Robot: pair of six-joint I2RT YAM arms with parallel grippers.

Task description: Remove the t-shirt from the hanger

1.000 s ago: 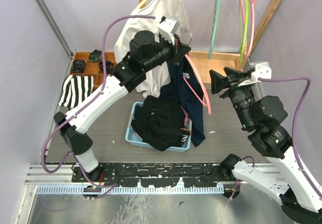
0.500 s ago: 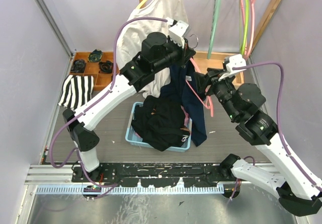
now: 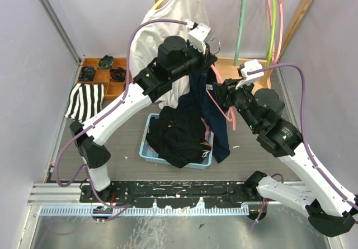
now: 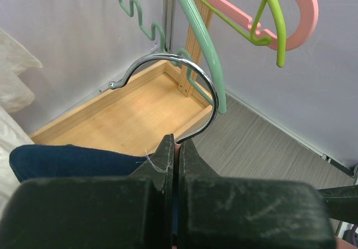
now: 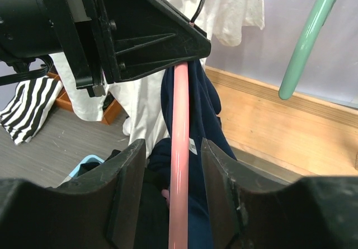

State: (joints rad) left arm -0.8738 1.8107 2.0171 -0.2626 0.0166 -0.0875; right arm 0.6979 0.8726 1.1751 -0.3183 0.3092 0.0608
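Note:
A navy t-shirt (image 3: 217,123) hangs on a pink hanger (image 3: 230,114) with a metal hook (image 4: 162,55). My left gripper (image 3: 208,59) is shut on the hanger's neck just below the hook and holds it in the air, as the left wrist view (image 4: 178,142) shows. My right gripper (image 3: 222,95) is open, and its jaws straddle the hanger's pink arm (image 5: 180,148) without closing on it. The navy shirt (image 5: 204,106) drapes behind that arm and also shows in the left wrist view (image 4: 67,159).
A blue bin (image 3: 146,137) holding black clothes sits below the shirt. A white shirt (image 3: 168,19) hangs on a yellow hanger behind my left arm. Green and pink hangers (image 3: 240,25) hang on the wooden rack. A striped cloth (image 3: 84,100) lies at the left.
My right arm has swung left and forward until its open jaws sit around the hanger's pink arm. My left gripper shifted slightly with the hanger, then held still.

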